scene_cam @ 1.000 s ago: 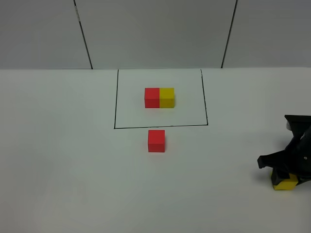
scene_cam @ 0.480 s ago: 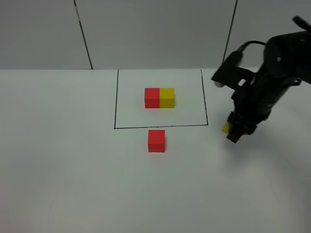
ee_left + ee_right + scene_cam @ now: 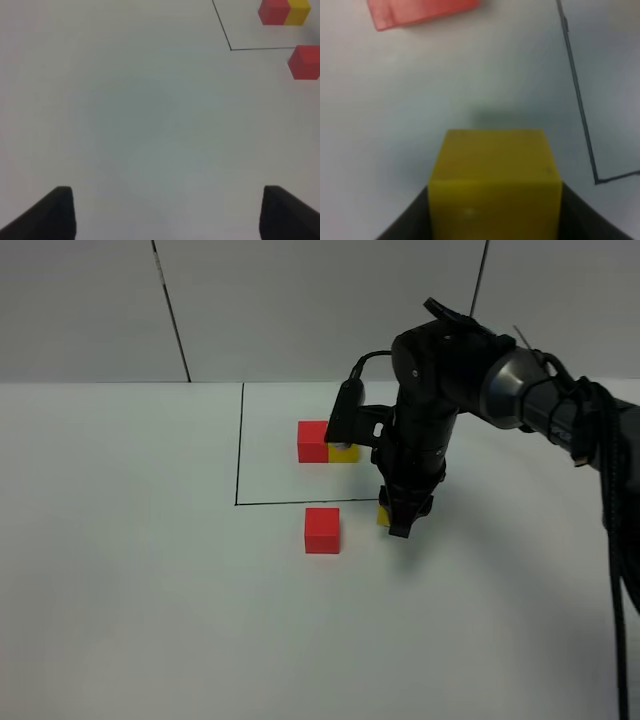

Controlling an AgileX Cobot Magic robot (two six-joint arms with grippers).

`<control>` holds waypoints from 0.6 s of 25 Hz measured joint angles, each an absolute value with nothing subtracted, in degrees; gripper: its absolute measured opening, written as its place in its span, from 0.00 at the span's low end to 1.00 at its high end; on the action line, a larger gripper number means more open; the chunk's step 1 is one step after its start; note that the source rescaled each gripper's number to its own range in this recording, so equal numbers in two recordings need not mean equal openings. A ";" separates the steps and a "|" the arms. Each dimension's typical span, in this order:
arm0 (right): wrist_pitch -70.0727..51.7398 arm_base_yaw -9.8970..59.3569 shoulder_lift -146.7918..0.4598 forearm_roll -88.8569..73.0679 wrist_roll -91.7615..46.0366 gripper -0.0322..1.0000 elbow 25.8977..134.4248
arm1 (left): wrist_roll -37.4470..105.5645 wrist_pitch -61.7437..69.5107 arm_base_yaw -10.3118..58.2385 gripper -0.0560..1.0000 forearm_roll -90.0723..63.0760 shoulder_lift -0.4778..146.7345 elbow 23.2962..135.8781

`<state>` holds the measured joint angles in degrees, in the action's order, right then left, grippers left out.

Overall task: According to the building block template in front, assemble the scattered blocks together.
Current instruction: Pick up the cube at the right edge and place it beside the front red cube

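Note:
The template [image 3: 328, 441], a red cube joined to a yellow cube, sits inside the black drawn rectangle [image 3: 238, 460]; my right arm partly covers its yellow half. It also shows in the left wrist view [image 3: 284, 12]. The loose red cube [image 3: 322, 530] lies just in front of the rectangle's front line, also in the left wrist view [image 3: 304, 61] and the right wrist view [image 3: 420, 11]. My right gripper [image 3: 397, 520] is shut on the loose yellow cube [image 3: 383, 517] [image 3: 495, 180], just right of the red cube with a gap between them. My left gripper [image 3: 165, 212] is open and empty.
The white table [image 3: 150, 590] reaches to a grey panelled wall [image 3: 300, 310] at the back. My right arm [image 3: 450, 370] and its cable stretch from the right edge across the rectangle's right side.
My right gripper has carried the yellow cube from the table's right front, up and leftwards, to just right of the loose red cube. The red cube and the template have not moved.

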<state>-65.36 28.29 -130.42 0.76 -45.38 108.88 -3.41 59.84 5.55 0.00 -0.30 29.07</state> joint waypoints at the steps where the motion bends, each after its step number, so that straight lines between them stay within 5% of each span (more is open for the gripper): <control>1: -66.33 28.67 -131.74 0.82 -45.52 0.03 110.66 | -3.41 59.84 5.55 0.76 0.00 -0.30 29.07; 15: -69.53 31.77 -138.57 2.32 -49.24 0.03 117.13 | -3.41 59.84 5.55 0.76 0.00 -0.30 29.07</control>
